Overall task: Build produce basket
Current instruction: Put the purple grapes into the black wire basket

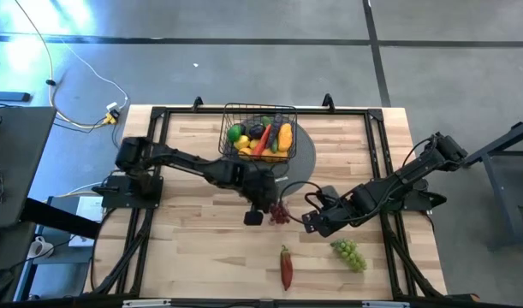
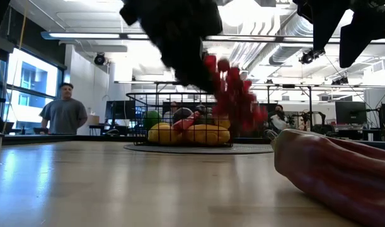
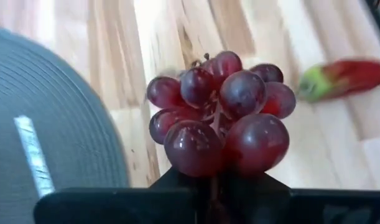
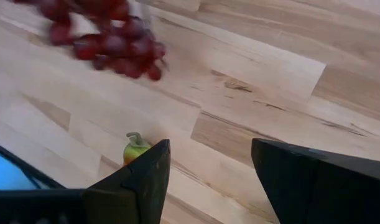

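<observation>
A bunch of purple grapes held in the jaws above the wooden bench, a red pepper lying beyond, a grey mat beside.

The basket is black wire mesh, upright at the far middle of the table. It holds yellow, green, orange and dark purple produce piled together. A bunch of red-purple grapes hangs above the wood, clamped at its stem by the left gripper, a little in front of the basket. A red pepper with a green stem lies flat near the front edge. A bunch of green grapes lies to its right, well apart from it.
</observation>
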Controlling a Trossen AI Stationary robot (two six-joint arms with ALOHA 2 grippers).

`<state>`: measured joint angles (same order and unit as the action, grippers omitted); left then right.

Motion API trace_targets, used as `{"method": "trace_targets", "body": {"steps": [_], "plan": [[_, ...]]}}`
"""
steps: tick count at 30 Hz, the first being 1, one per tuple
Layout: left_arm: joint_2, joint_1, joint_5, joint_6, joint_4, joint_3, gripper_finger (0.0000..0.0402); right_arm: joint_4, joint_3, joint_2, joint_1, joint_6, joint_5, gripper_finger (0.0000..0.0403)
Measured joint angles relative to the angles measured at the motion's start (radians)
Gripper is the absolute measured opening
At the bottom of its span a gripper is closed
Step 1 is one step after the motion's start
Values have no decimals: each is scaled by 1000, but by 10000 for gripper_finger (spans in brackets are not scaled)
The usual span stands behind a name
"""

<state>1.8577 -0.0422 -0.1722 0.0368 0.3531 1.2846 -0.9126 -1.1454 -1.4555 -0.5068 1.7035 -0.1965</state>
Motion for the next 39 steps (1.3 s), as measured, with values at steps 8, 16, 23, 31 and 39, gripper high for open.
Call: {"method": "trace_targets", "body": {"steps": [8, 16, 23, 31, 39], "plan": [[-142, -62, -3, 25, 12, 1, 7, -19, 0, 0, 2, 55, -9, 206], [-283, -168, 28, 95, 68, 2, 7, -35, 0, 0, 3, 102, -17, 206], [-379, -311, 42, 189, 184, 2, 7, -67, 0, 0, 3, 187, -20, 206], [-411, -484, 61, 337, 297, 2, 7, -75, 0, 0, 3, 259, -20, 206], [-388, -612, 50, 465, 369, 1, 7, -95, 0, 0, 3, 316, -19, 206]]}}
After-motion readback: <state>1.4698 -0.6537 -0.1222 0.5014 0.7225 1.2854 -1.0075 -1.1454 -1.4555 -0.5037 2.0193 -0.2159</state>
